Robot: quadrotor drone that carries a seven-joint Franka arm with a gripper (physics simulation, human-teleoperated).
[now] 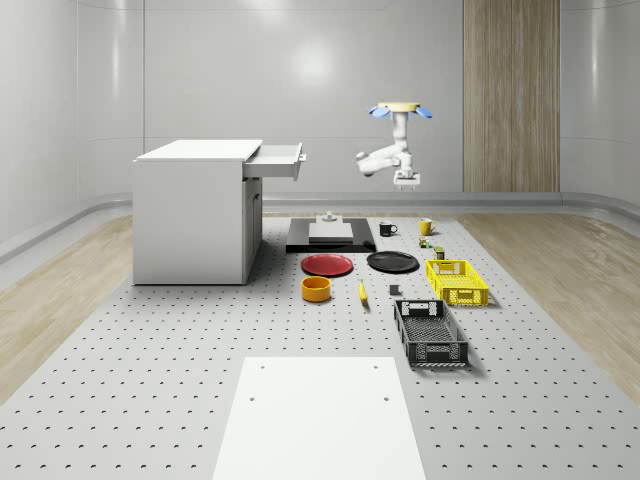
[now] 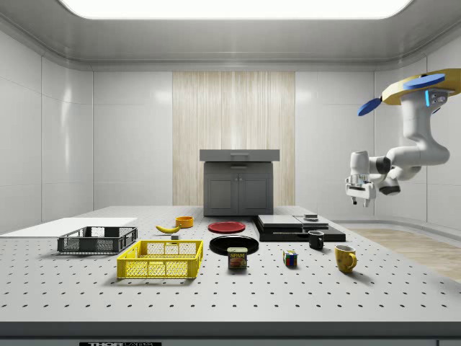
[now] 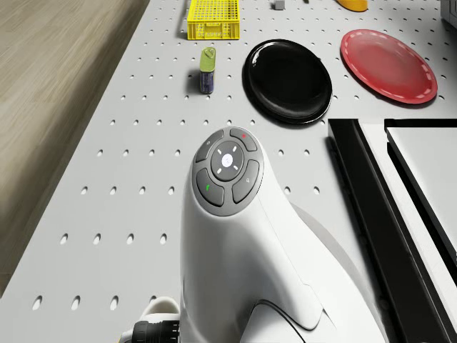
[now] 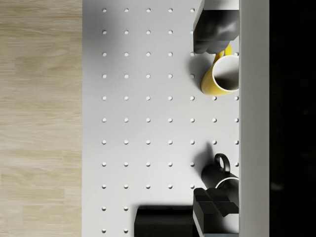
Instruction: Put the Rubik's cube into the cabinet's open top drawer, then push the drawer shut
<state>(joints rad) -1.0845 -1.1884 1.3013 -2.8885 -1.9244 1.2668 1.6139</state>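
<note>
Over the far right end of the surface [image 1: 150,400] in the whole-scene view, we see the drone [image 1: 400,110] hovering in the air, arm bent down, hand [image 1: 405,183] hanging well above the yellow mug [image 1: 425,226] and black mug [image 1: 387,229]. Side view puts the drone [image 2: 425,86] high at that view's right, hand [image 2: 360,196] well clear of everything below. Wrist view looks straight down: two dark fingertips [image 4: 215,32] sit wide apart, nothing between them, with the yellow mug [image 4: 219,76] and black mug [image 4: 217,173] on the surface under them. The cube [image 2: 289,259] rests on the surface in the side view, between the can [image 2: 238,257] and the black mug [image 2: 316,240], apart from both; in the whole-scene view the cube [image 1: 424,242] is small, just beside the can [image 1: 439,252], beyond the yellow crate [image 1: 457,281]. The cabinet [image 1: 195,215] stands at the whole-scene view's left, top drawer [image 1: 275,160] pulled open, well apart from the cube. We also note a red plate [image 1: 327,264], black plate [image 1: 392,262], orange bowl [image 1: 316,289], banana [image 1: 362,292] and black crate [image 1: 430,333]. Drone view shows the arm [image 3: 243,250] over the surface, black plate [image 3: 287,80] and red plate [image 3: 388,64] ahead.
</note>
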